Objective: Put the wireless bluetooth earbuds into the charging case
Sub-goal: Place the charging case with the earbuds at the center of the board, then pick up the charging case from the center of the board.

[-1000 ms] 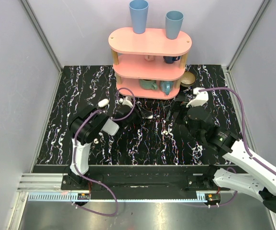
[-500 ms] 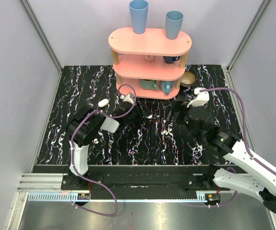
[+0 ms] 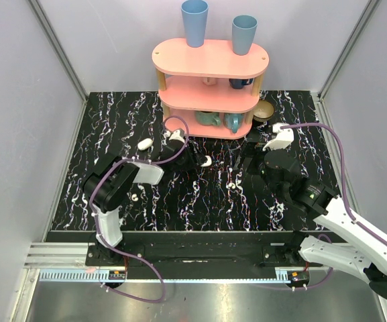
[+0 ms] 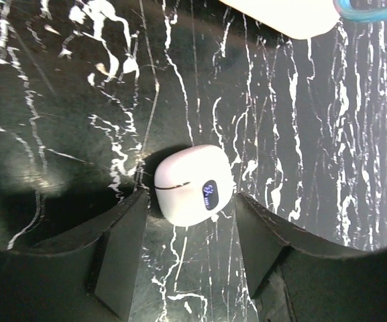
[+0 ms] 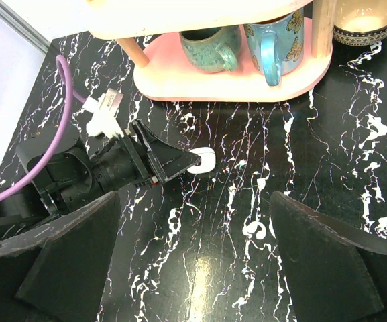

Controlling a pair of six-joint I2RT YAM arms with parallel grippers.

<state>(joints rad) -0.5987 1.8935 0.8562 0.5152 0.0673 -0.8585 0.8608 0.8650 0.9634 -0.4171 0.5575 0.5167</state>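
Closed case (image 4: 194,184) lies on the surface (image 4: 59,100), centre of left wrist view, between left end effector (image 4: 190,198) fingers, which are spread slightly wider than it. Right end effector (image 5: 194,196) is spread wide, holding nothing.

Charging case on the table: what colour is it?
Charging case: glossy white, with a small dark blue-lit panel; clearest in left wrist view.

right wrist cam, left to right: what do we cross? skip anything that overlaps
purple cable → charging case → blue butterfly mug → bowl
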